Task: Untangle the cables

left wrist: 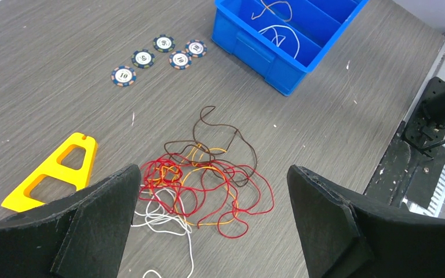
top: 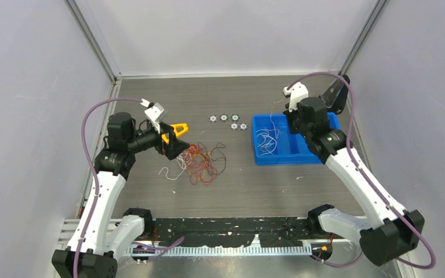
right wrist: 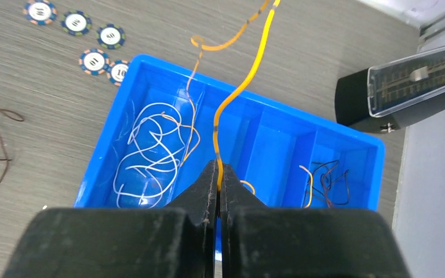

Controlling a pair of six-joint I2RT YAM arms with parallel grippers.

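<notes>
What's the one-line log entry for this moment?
left claw: open near wire tangle | right claw: shut on orange wire over blue bin | bin: holds some wires

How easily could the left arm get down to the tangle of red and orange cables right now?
Probably easily. The left tool is open and hangs right above the tangle of cables, with nothing between them; the yellow frame lies off to one side, apart from the wires.

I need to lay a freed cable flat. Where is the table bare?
Bare: the strip between the poker chips and the back wall; the patch between the cable tangle and the blue bin; the near strip before the tangle. Crowded: around the yellow tool.
</notes>
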